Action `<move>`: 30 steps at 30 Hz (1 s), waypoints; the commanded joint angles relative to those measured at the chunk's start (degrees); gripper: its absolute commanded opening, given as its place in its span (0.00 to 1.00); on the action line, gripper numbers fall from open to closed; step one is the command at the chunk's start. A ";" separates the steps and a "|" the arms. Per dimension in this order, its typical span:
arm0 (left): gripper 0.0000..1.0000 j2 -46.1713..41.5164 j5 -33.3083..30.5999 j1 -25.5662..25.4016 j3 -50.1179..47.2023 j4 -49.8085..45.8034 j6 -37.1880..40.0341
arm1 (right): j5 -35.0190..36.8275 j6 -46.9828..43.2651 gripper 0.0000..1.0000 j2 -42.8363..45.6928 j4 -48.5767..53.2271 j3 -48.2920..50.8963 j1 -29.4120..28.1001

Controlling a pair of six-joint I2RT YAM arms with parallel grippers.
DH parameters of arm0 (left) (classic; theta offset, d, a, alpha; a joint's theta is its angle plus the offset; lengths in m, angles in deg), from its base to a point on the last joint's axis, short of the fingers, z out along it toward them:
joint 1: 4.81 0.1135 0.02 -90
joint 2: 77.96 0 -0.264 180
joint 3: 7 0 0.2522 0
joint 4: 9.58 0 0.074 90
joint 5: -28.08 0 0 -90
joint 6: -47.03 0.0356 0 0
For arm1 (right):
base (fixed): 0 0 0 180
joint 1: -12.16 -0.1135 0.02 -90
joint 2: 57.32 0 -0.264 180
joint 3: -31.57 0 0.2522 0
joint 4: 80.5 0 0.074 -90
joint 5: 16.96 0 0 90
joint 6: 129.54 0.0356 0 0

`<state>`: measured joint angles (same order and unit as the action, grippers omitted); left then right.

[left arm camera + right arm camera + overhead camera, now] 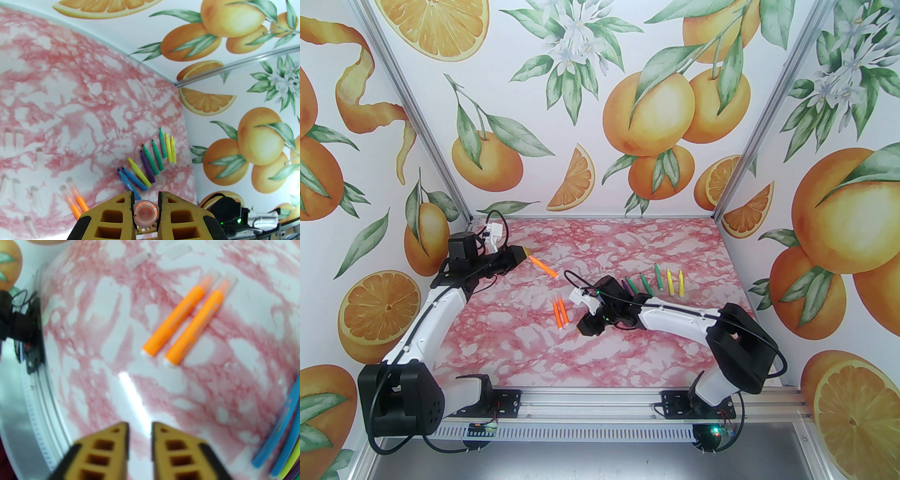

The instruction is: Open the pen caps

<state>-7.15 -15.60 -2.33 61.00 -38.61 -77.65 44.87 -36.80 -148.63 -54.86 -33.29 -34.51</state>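
Left jaws clamp orange marker (pixel 543 266), long axis straight out, free end pointing right and nearward | right jaws parted, empty

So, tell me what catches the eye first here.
The left gripper holds an orange pen by one end at the far left of the table. A row of coloured pens lies far right, and two more orange pens lie side by side mid-table, near the open right gripper.
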 commanded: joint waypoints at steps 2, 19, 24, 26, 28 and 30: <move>0.00 -4.17 -2.53 -0.45 -1.77 -6.57 6.27 | 0.40 0.00 0.46 5.34 0.37 -2.86 0.77; 0.00 -6.12 1.78 -8.41 -3.08 -10.09 12.15 | -9.01 0.16 0.51 -4.60 -0.47 -19.54 1.06; 0.00 -5.91 2.12 -8.58 -3.04 -8.61 11.37 | -11.20 1.89 0.51 -5.94 -2.89 -19.39 0.67; 0.00 -5.61 2.66 -8.66 -3.06 -8.08 11.13 | -11.53 2.30 0.50 -6.40 -3.39 -19.22 0.46; 0.00 -5.32 3.11 -8.81 -2.89 -7.77 11.10 | -11.52 2.59 0.48 -6.98 -3.50 -19.40 0.35; 0.00 -5.27 3.58 -8.86 -2.78 -7.46 10.97 | -11.47 3.20 0.46 -7.54 -4.08 -19.52 0.20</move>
<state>-12.05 -14.09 -10.79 58.58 -48.38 -66.63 35.34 -34.88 -154.59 -56.67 -51.23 -33.68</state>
